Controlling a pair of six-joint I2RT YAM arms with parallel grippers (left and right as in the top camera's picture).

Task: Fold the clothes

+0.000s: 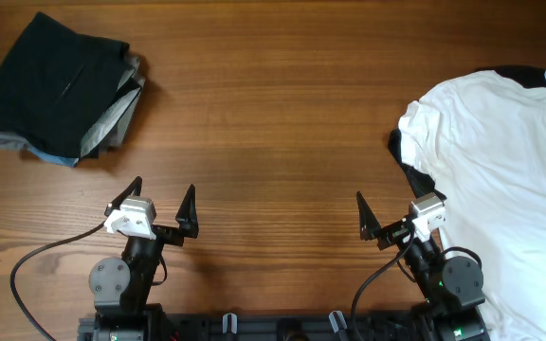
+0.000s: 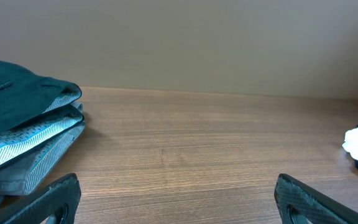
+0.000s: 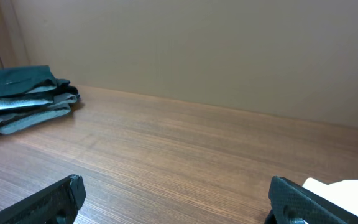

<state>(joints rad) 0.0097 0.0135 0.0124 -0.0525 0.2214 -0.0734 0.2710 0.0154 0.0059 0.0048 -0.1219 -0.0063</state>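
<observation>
A folded black garment with a pale speckled lining, which looks like the shorts (image 1: 50,80), lies on top of a stack at the table's back left. The left wrist view shows the shorts (image 2: 17,102) at its left edge, and the right wrist view shows the shorts (image 3: 17,81) far off to the left. My left gripper (image 1: 163,189) stands open near the front edge, well short of the stack, with only bare wood between its fingers (image 2: 58,196). My right gripper (image 1: 396,204) is open too and holds nothing, its right finger close to the T-shirt's edge.
A large white T-shirt (image 1: 510,180) is spread over the right side of the table, with black fabric (image 1: 401,156) showing from under its left edge and its back edge. Under the shorts lie grey (image 1: 8,142) and blue (image 1: 60,158) folded cloths. Bare wooden table (image 1: 273,123) lies between the two heaps.
</observation>
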